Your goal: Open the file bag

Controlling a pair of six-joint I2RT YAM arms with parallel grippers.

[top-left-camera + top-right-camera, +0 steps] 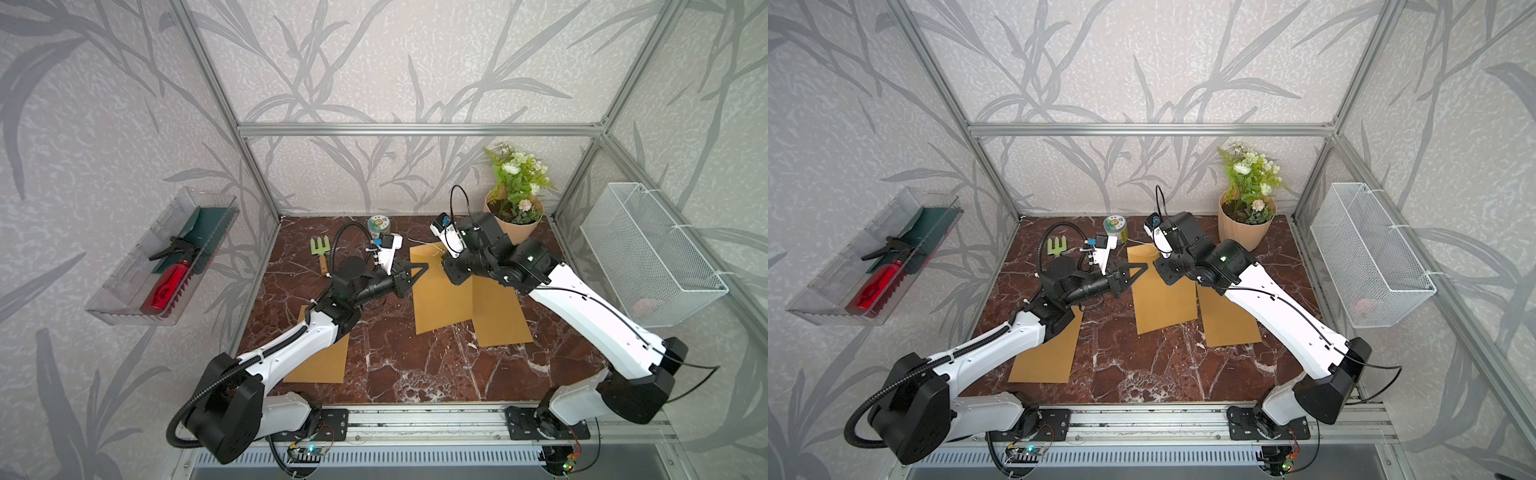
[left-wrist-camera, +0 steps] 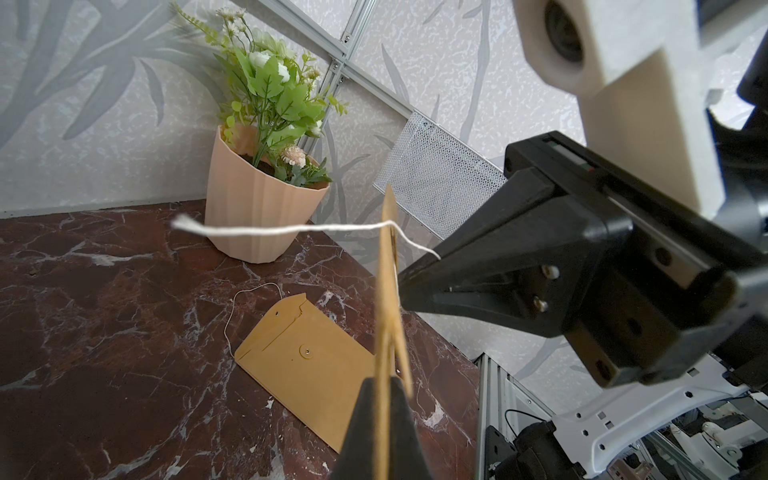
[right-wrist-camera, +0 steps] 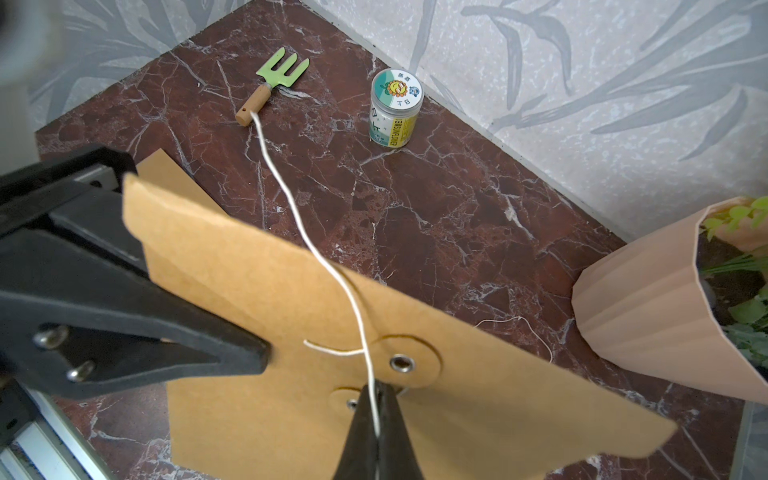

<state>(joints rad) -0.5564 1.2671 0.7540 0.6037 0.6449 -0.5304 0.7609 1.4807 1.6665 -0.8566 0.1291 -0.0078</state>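
The file bag [image 1: 440,299], a brown kraft envelope with two round button closures [image 3: 401,363], is lifted at its flap end. My left gripper [image 2: 384,380] is shut on the bag's edge, and from its wrist view the bag [image 2: 386,291] stands edge-on. In both top views this gripper [image 1: 423,267] [image 1: 1143,267] reaches in from the left. My right gripper [image 3: 376,397] is shut on the bag's white string [image 3: 286,195] right at the buttons. The string's loose end trails away over the flap [image 2: 291,228]. In the top views the right gripper's fingertips are hidden under its wrist.
Two more brown envelopes lie flat, one under the left arm [image 1: 324,357], one on the right [image 1: 498,316]. A green garden fork [image 1: 321,249] and a small jar [image 1: 379,226] sit at the back. A potted plant [image 1: 515,216] stands back right. A mesh basket [image 1: 648,257] and a clear tray [image 1: 124,291] hang on the side walls.
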